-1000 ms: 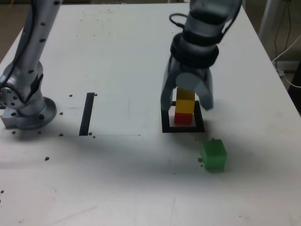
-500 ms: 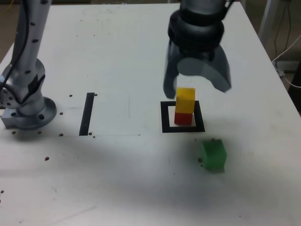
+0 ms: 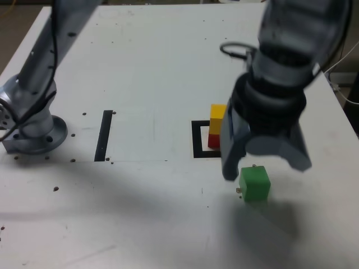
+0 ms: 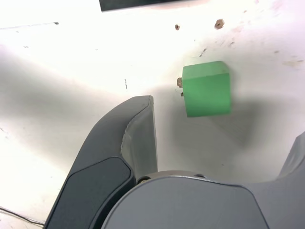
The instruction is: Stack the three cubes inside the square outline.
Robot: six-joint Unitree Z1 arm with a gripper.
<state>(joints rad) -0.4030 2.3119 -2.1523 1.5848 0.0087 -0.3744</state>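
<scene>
Your gripper (image 3: 263, 163) is spread wide with nothing in it, hanging right over the green cube (image 3: 255, 184), one jaw to either side of it in the exterior view and neither touching it as far as you can tell. From the wrist view the same green cube (image 4: 207, 88) sits on the bare white table (image 4: 71, 62) in the gap between the two dark jaws, apart from the one you can see clearly. It's a plain matte green block, sharp edges, sitting a little skewed rather than square to the table edge, with a couple of tiny dark specks right by one of its sides. Over in the exterior view, the yellow cube (image 3: 217, 112) sits on top of the red cube (image 3: 213, 140), and that little two-block stack stands inside the square outline (image 3: 198, 140), partly hidden behind your gripper. The green one is outside the outline, nearer the camera and to the exterior view's right of the stack. A straight black strip (image 3: 104, 135) lies well off to the exterior view's left.
</scene>
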